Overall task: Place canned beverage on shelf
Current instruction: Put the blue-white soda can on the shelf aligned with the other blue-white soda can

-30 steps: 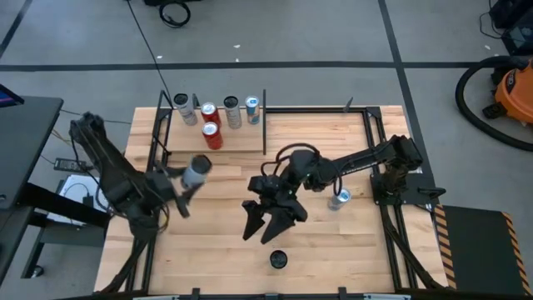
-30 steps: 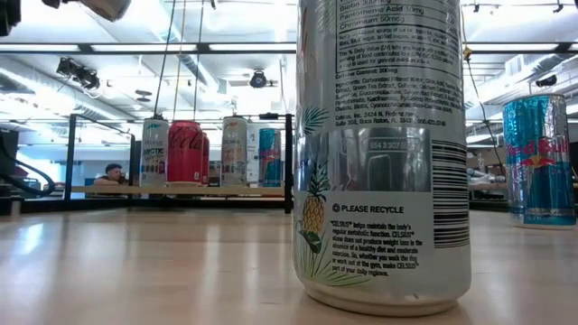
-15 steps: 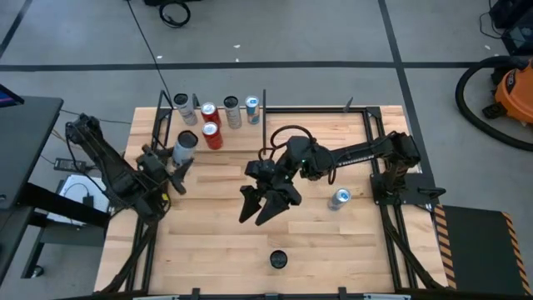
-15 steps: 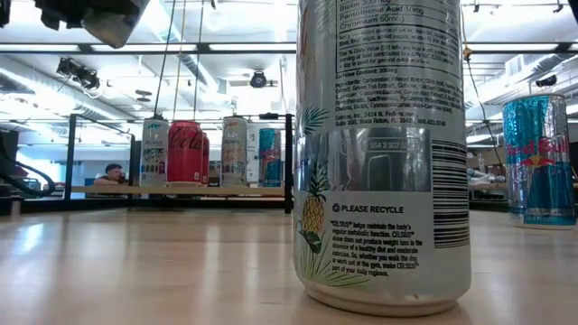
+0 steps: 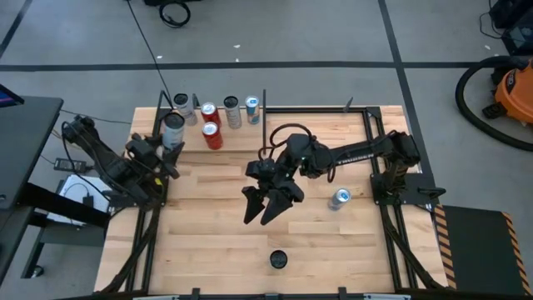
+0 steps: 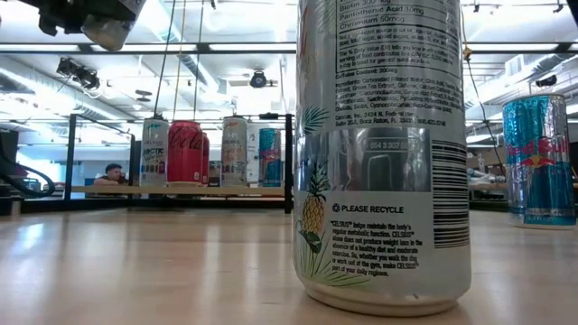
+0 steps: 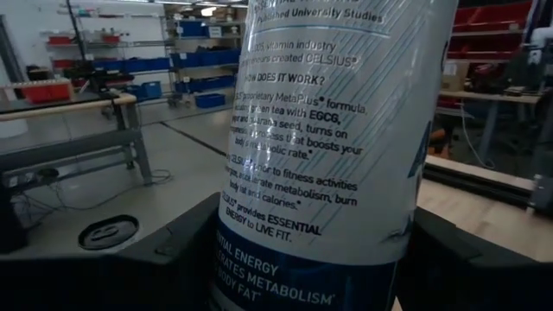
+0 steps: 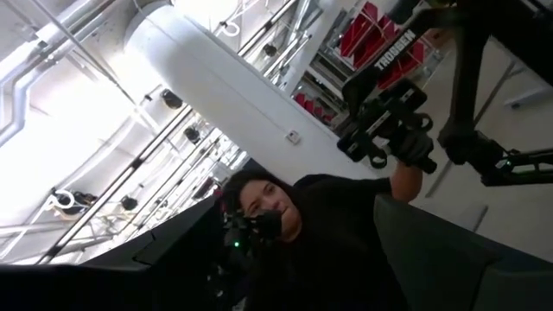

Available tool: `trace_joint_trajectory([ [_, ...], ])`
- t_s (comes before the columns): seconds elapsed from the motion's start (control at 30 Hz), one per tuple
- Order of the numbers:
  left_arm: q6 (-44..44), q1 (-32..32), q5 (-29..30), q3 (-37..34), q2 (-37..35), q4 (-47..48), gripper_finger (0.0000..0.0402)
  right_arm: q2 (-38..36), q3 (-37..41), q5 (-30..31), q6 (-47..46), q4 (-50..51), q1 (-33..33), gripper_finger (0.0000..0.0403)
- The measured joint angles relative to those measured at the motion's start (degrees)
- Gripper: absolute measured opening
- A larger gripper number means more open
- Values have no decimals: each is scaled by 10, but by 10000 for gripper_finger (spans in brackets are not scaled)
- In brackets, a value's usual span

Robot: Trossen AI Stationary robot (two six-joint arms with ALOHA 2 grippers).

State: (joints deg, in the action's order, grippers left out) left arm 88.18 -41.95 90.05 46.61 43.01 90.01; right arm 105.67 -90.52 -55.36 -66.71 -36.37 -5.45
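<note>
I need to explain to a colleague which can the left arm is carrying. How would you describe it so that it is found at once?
Start at the shelf, the pale board with black uprights at the table's far left corner, where five cans stand. At its left end, the left gripper holds a silver can above the board. It is the only can raised off a surface; the left wrist view shows white sides with Celsius print.

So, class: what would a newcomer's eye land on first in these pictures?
The left gripper holds a white Celsius can aloft over the shelf, where five cans stand. In the low view, another Celsius can looms close to the lens. The right gripper hangs open over the table's middle.
</note>
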Motion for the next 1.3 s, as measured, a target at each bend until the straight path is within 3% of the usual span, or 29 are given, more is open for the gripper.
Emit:
trace_joint_trajectory([
  [0.2, -21, -37, 0, 19, -15, -8, 263, 0, 0, -23, -23, -31, 27, 313],
  [0.43, -137, -104, 1, 108, -15, -40, 263, 0, 0, -37, -32, -39, 53, 313],
  [0.6, -137, -163, -2, 143, -30, -36, 263, 0, 0, -57, -31, -39, 60, 313],
  [0.93, -123, -274, 0, 145, -60, -66, 263, 0, 0, -64, -28, -39, 60, 313],
  [1.07, -151, -300, 0, 145, -59, -136, 263, 0, 0, -65, -28, -39, 60, 313],
  [1.3, -319, -334, -49, 144, -43, -332, 263, 0, 0, -74, -28, -39, 69, 313],
])
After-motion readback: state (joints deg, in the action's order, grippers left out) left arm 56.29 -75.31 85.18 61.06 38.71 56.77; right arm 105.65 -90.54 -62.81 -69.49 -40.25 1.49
